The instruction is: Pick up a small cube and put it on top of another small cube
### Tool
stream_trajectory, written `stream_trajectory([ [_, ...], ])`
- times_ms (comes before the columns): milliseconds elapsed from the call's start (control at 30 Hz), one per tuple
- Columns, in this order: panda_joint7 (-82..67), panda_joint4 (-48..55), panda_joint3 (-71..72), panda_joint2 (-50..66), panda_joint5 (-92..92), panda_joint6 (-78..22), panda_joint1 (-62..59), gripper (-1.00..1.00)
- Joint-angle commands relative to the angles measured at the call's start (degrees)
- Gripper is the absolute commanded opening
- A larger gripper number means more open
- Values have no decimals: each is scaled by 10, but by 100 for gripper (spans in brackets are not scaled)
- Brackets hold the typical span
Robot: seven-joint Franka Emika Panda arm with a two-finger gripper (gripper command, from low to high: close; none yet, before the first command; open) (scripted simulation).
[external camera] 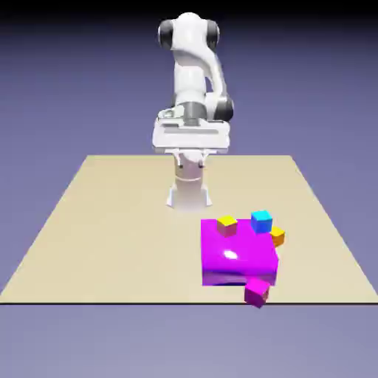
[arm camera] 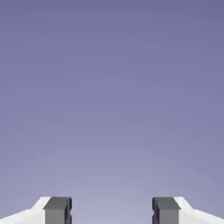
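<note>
**Gripper spread and empty, raised above the table; cubes grouped by magenta block**

White two-finger gripper (arm camera: pixel 112 212): grey fingertips (arm camera: pixel 57 210) stand wide apart, nothing between them, only blue-violet backdrop ahead. In the exterior view the gripper (external camera: pixel 190 159) hangs well above the beige flat tabletop (external camera: pixel 111 229), touching nothing.

Large glossy magenta block (external camera: pixel 238 255) sits toward the exterior view's right. Small cyan cube (external camera: pixel 261 221) and small orange cube (external camera: pixel 277 236) lie at its far right corner; small pink-and-yellow cube (external camera: pixel 227 225) at its far left; small magenta cube (external camera: pixel 257 293) at its near edge.

No readable writing.
</note>
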Motion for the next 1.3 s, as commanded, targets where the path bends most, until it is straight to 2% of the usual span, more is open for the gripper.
stream_trajectory([
  [0,17,6,21,-13,10,-13,-4,0],
  [1267,674,216,810,-492,381,-496,-162,0],
])
